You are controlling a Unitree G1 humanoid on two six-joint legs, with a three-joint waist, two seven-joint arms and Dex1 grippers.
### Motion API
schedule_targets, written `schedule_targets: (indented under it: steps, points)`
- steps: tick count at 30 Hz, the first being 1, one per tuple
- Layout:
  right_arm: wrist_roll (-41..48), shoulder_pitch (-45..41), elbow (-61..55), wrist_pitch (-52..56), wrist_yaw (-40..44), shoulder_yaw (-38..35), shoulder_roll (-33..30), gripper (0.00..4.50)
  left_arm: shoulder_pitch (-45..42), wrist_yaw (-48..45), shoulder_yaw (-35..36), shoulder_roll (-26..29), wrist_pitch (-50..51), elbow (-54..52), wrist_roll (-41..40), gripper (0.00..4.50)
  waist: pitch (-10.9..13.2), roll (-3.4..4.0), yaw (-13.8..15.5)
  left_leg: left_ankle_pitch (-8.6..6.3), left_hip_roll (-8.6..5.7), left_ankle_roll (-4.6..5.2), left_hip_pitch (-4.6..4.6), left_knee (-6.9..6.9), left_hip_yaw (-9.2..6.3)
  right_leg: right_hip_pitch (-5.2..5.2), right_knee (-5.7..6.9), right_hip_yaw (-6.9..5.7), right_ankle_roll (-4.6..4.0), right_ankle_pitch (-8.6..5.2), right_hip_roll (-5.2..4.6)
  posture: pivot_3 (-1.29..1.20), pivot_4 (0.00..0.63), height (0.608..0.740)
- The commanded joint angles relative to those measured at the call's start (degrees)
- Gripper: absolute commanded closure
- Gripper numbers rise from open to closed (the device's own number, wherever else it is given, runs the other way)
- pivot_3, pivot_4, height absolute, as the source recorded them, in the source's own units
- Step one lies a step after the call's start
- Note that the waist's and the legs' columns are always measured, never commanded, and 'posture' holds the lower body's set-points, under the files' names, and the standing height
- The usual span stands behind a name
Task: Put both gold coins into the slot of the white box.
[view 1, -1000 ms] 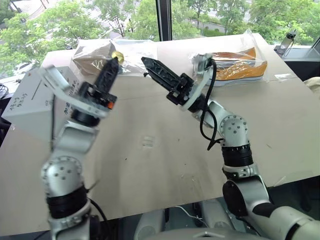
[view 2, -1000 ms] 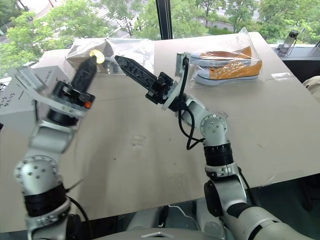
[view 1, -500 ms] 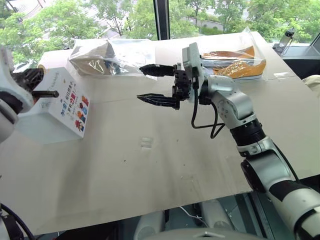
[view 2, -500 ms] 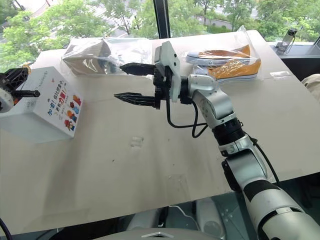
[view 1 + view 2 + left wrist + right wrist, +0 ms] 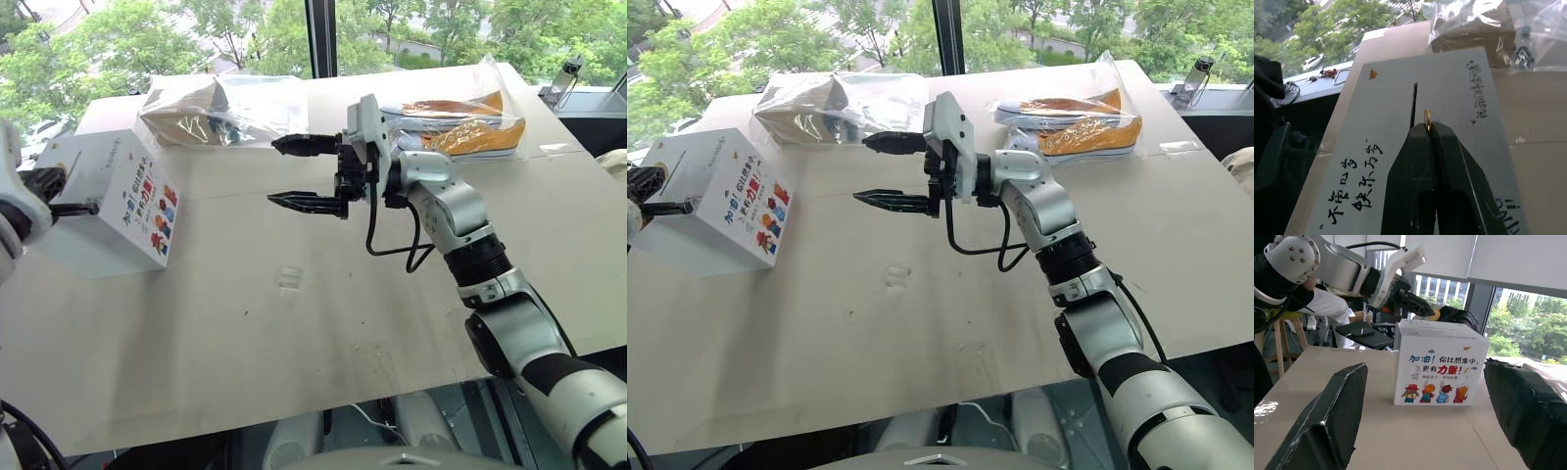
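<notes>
Surface of pale board, seen from the head camera, carries the white box at the robot's left, its printed face with coloured characters turned toward the middle. Behind it lies a clear bag with dark contents, and at the far right a second bag holding orange shoes. A small clear plastic case rests on the bare board near the centre. The right gripper hangs above the board, pointing toward the box, fingers spread wide and grasping nothing. The left gripper sits at the picture's left edge, just beside the box's near end.

Left wrist view: the left gripper's fingers are clenched on a gold coin, held edge-on at the fingertips. The coin is over the box's plain top face, just beside the dark slot and near its closer end; whether it touches the carton cannot be told. Dark lettering runs along both sides of that face.

Right wrist view: the right fingers stand well apart, empty, framing the box's printed face. Above the box's top the left gripper holds the coin.
</notes>
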Motion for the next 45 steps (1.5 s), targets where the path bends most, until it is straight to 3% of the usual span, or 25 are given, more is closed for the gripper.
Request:
schedule_targets:
  steps: [1, 17, 21, 24, 28, 32, 35, 39, 45]
  points:
    - [0.04, -0.65, -1.48, -0.84, -0.55, -1.5, 0.67, 0.44, -0.78, -2.19, 0.25, -0.05, -2.01, 1.67, 3.43, 4.5, 0.0, -0.01, 0.0, 0.0, 0.0, 0.0, 0.0, 0.0, 0.0, 0.0, 0.0, 0.0, 0.0, 0.0, 0.0, 0.0, 0.15, 0.74]
    - [-1.13, 0.68, -2.29, -1.25, -2.26, -1.85, 1.27, 0.44, 0.7, -10.0, -2.03, -4.4, -4.33, 6.74, 11.71, 4.5, -0.05, 0.07, -0.07, 0.0, -0.01, 0.0, 0.1, 0.0, 0.05, 0.01, 0.13, 0.06, -0.01, 0.0, -0.02, 0.0, 0.15, 0.74]
    - [-1.26, 0.93, -2.51, -1.39, -2.34, -1.84, 1.3, 0.37, 0.66, -10.87, -1.76, -4.91, -6.65, 7.52, 14.27, 3.43, -0.06, 0.09, -0.01, 0.0, -0.02, 0.0, 0.1, 0.01, 0.03, 0.02, 0.15, 0.05, -0.01, 0.01, -0.04, 0.0, 0.15, 0.74]
    - [-1.57, 1.23, -2.59, -2.12, -2.99, -2.21, 1.4, 0.37, 2.47, -10.78, -3.75, -4.14, -13.12, 8.18, 20.11, 2.1, -0.06, 0.1, 0.03, 0.01, -0.03, 0.0, 0.1, 0.01, 0.03, 0.02, 0.15, 0.05, -0.01, 0.01, -0.04, 0.0, 0.15, 0.74]
    - [-1.54, 2.98, -4.01, -2.37, -4.52, -2.97, 1.11, 0.37, 5.47, -15.27, -2.7, -7.22, -22.17, 5.41, 21.39, 2.1, -0.07, 0.11, 0.05, 0.01, -0.04, 0.0, 0.1, 0.01, 0.05, 0.02, 0.14, 0.07, -0.01, 0.01, -0.07, 0.0, 0.15, 0.74]
    - [-0.01, 12.9, -11.53, 1.78, -5.23, -4.67, -3.63, 0.37, 5.84, -22.81, 2.1, -16.6, -23.61, -10.15, 5.75, 2.1, -0.2, -0.04, 0.88, 0.0, -0.04, 0.01, -0.02, 0.09, -0.03, 0.06, 0.04, -0.1, 0.0, 0.01, -0.16, 0.0, 0.15, 0.74]
    - [-0.71, 18.65, -15.14, 2.33, -5.31, -4.64, -7.25, 0.37, 10.53, -24.63, 1.08, -20.56, -21.78, -17.81, 0.35, 2.1, -0.19, -0.09, 1.01, -0.03, -0.06, 0.05, -0.22, 0.2, -0.08, 0.08, -0.15, -0.15, 0.02, 0.02, -0.21, 0.0, 0.15, 0.74]
    - [-2.92, 31.09, -19.06, 1.14, -5.99, -5.5, -14.08, 0.37, 27.11, -27.02, -8.58, -26.84, -29.64, -24.6, 9.23, 2.1, -0.22, 0.02, 0.19, -0.03, -0.06, 0.06, 0.06, -0.02, 0.21, 0.12, -0.12, 0.16, 0.03, 0.0, -0.17, 0.0, 0.15, 0.74]
    - [-7.06, 42.6, -16.59, -6.74, -8.17, -7.45, -18.26, 0.37, 39.42, -31.22, -17.01, -31.99, -40.08, -21.52, 17.6, 2.1, -0.19, 0.03, 0.41, -0.18, 0.09, 0.33, 0.17, -0.02, 0.29, 0.15, 0.05, 0.17, -0.02, -0.01, 0.02, 0.0, 0.15, 0.74]
